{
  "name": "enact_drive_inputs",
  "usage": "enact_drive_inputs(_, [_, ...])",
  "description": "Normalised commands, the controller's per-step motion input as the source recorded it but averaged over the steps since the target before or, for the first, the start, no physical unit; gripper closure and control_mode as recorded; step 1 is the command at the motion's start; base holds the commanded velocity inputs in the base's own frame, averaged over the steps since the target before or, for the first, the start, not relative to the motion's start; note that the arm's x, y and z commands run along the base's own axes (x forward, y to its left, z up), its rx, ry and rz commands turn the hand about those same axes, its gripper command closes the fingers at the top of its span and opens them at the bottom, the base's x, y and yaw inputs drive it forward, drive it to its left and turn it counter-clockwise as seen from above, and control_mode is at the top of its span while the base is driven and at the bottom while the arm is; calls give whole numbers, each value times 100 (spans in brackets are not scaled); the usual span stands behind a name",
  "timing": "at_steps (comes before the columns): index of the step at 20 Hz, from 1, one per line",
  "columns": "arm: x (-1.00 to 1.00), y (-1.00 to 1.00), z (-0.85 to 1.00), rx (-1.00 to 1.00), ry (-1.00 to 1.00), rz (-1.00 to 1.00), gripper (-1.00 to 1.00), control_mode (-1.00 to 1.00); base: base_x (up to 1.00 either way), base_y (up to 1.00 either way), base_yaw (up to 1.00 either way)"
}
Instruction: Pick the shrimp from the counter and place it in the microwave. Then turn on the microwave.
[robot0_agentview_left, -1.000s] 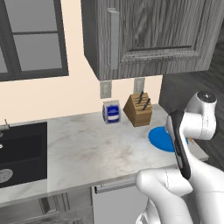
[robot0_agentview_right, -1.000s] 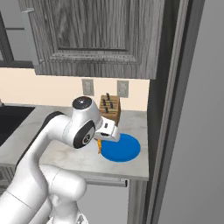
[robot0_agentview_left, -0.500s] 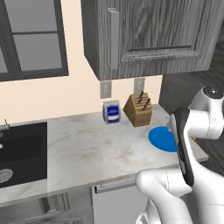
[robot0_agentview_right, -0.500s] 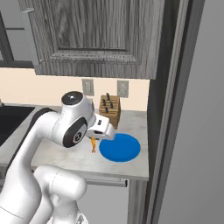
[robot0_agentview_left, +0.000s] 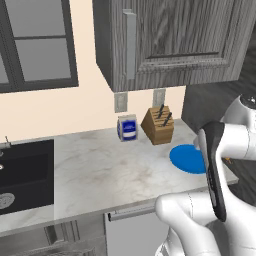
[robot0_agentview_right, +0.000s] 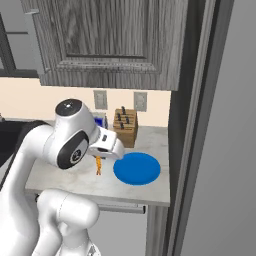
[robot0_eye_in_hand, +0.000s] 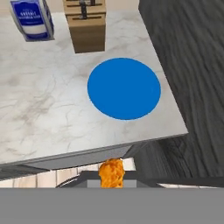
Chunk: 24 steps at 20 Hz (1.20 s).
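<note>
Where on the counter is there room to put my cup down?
Best spot: the wide bare marble between the sink and the blue plate, in front of the carton. It is crowded at the back right, where the carton, the knife block and the plate sit close together. The counter edge in front of the plate is only a thin strip.

Marble counter (robot0_agentview_left: 100, 170) — grey wood cabinets (robot0_agentview_left: 170, 40)

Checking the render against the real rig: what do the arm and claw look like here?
The arm is glossy white, built of fat rounded links. One joint cap is a dark grey disc with a small pale mark, and a black strip runs along one link. The claw has a boxy white body; its fingertips are too small to describe. No cables or lettering are visible.
</note>
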Motion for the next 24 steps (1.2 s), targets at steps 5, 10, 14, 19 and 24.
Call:
enact_drive_inputs(5, [-28, 7, 25, 0, 1, 0, 100, -100, 0, 0, 0])
enact_drive_inputs(10, [-22, 6, 20, 0, 2, 0, 100, -100, 0, 0, 0])
enact_drive_inputs(14, [-20, 5, 17, 0, 1, 0, 100, -100, 0, 0, 0])
enact_drive_inputs(19, [-16, 4, 15, 0, 0, 0, 100, -100, 0, 0, 0])
enact_drive_inputs(24, [-6, 3, 3, 0, 0, -5, 100, -100, 0, 0, 0])
